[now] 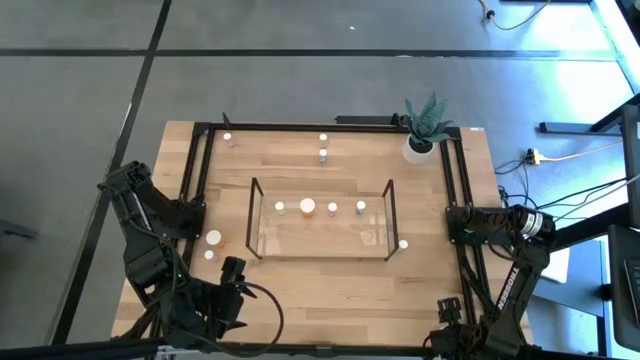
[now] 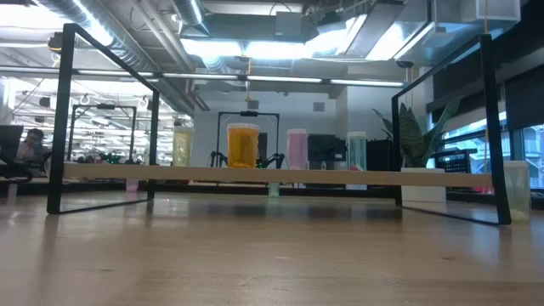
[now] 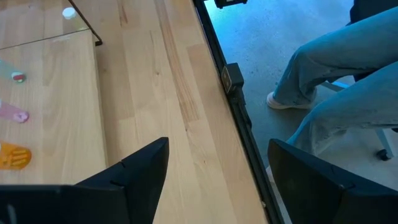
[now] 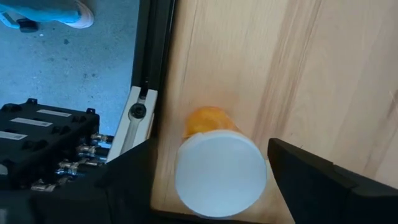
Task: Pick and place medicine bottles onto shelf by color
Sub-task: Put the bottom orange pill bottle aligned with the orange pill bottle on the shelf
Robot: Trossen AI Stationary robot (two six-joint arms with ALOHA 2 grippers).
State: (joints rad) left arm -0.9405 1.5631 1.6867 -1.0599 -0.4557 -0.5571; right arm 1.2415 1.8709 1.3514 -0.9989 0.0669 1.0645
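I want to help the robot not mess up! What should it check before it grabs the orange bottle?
1. Right pincer open: ok.
2. Orange bottle between the right pincer's fingers: ok, its white cap sits between them.
3. Bottle gripped: not ok, a gap shows beside the cap.
4. Room on the shelf: ok, four bottles stand along it with bare space around them.
5. Orange neighbour to match: ok, the orange shelf bottle stands there.
6. Left pincer out of the way: ok, open and empty near the table's edge.
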